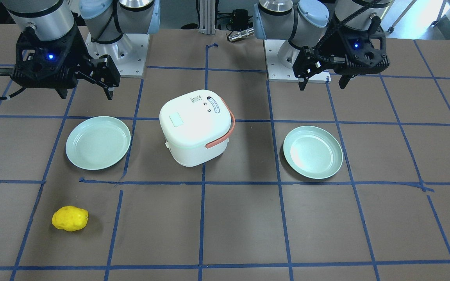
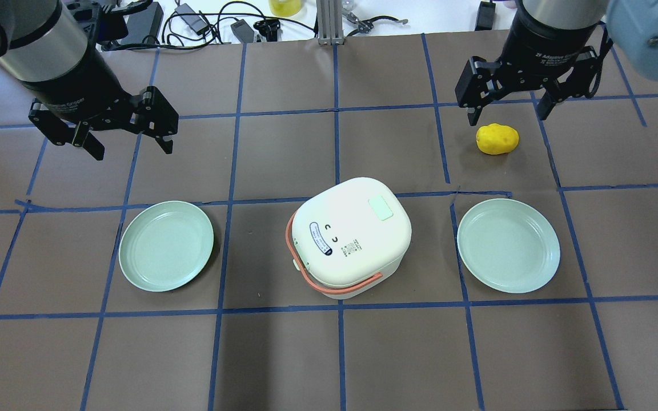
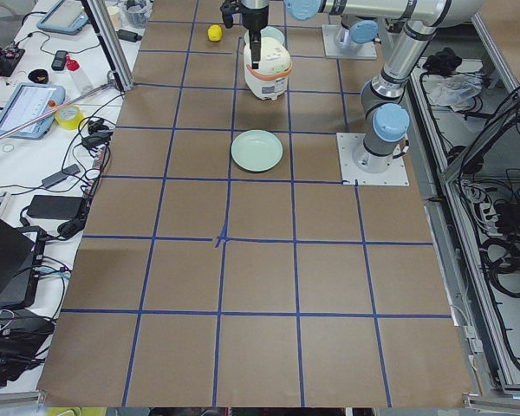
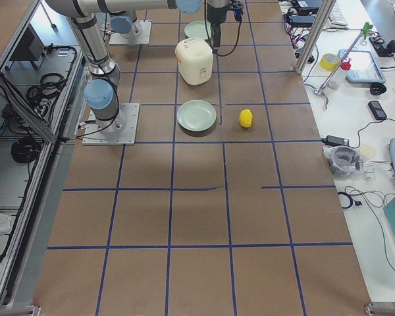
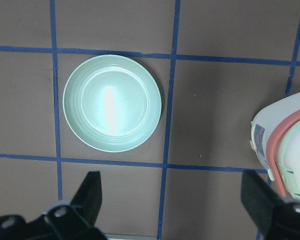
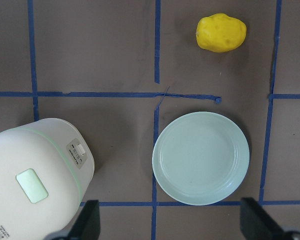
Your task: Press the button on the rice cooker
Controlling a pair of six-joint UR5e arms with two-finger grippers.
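Note:
The white rice cooker (image 2: 352, 234) with a coral handle stands at the table's middle, lid shut. A pale green rectangular button (image 2: 380, 208) sits on its lid and also shows in the right wrist view (image 6: 31, 185). A small white button (image 6: 78, 149) sits on its side panel. My left gripper (image 2: 129, 147) hangs open and empty above the table, beyond the left plate. My right gripper (image 2: 509, 114) hangs open and empty above the right plate. Neither touches the cooker (image 1: 195, 127).
Two pale green empty plates lie either side of the cooker, the left plate (image 2: 166, 245) and the right plate (image 2: 509, 245). A yellow lemon (image 2: 497, 138) lies beyond the right plate. Cables and tools lie past the table's far edge.

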